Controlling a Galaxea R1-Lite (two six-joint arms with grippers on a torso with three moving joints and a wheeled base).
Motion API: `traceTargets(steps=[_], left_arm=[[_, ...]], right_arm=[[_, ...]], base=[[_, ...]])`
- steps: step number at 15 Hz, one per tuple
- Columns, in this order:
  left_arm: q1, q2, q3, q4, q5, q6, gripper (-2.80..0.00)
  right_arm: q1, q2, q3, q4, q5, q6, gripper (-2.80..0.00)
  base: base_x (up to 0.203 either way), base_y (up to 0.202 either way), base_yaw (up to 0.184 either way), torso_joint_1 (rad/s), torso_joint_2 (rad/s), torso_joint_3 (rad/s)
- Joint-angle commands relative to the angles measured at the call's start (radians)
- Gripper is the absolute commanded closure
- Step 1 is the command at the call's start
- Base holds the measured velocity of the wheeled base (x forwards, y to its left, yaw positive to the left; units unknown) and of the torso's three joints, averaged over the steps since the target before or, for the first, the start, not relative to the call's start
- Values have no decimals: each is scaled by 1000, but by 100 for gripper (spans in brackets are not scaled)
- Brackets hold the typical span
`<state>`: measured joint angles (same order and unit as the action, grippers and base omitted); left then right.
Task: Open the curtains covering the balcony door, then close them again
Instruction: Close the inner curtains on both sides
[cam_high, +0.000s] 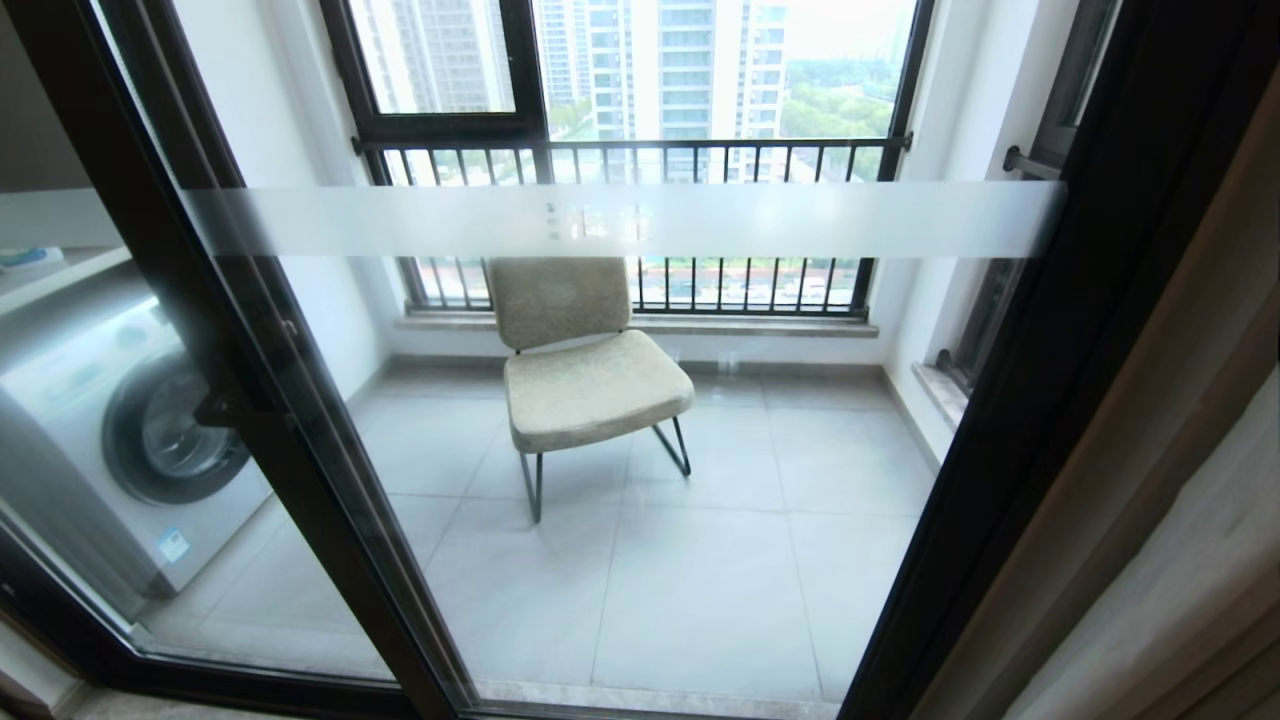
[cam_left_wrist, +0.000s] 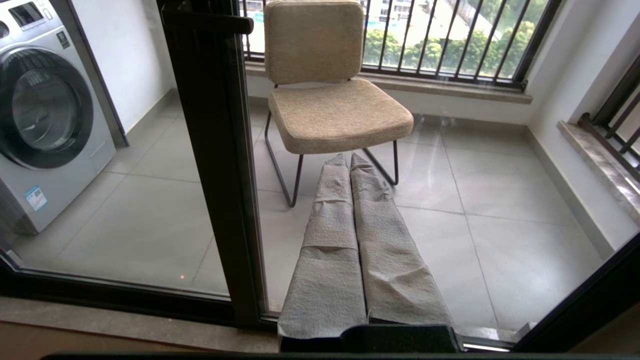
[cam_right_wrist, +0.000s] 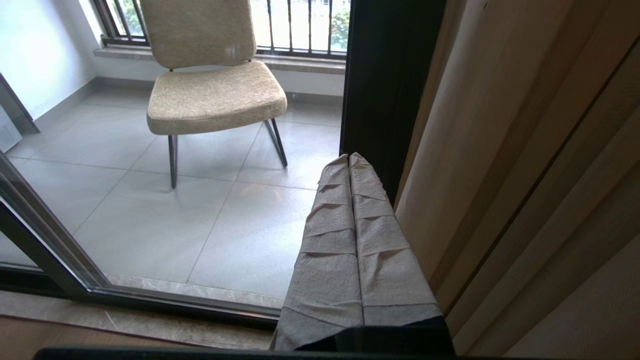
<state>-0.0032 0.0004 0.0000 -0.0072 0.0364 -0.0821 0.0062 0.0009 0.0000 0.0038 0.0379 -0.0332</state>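
while the balcony door (cam_high: 640, 220) stood uncovered across the view, the curtains (cam_right_wrist: 525, 175) hung gathered at its right edge. beyond the glass sat a beige chair (cam_high: 585, 370) and a washing machine (cam_high: 130, 440). left gripper (cam_left_wrist: 350, 160) and right gripper (cam_right_wrist: 348, 159) had their jaws closed, holding nothing.

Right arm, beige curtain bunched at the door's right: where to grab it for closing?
Pinch the curtain's leading vertical fold beside the black door frame, coming from the glass side with the right gripper. The pleats hang vertically, so fingers likely close best across one.
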Motion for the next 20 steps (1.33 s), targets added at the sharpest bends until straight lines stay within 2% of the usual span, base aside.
traceTargets(steps=[1,20], left_arm=[[0,0,0,0,0,-1,0],[0,0,0,0,0,1,0]], right_arm=[[0,-1,0,1,0,-1,0],[0,-1,0,-1,0,-1,0]], base=[[0,0,0,0,0,0],[0,0,0,0,0,0]])
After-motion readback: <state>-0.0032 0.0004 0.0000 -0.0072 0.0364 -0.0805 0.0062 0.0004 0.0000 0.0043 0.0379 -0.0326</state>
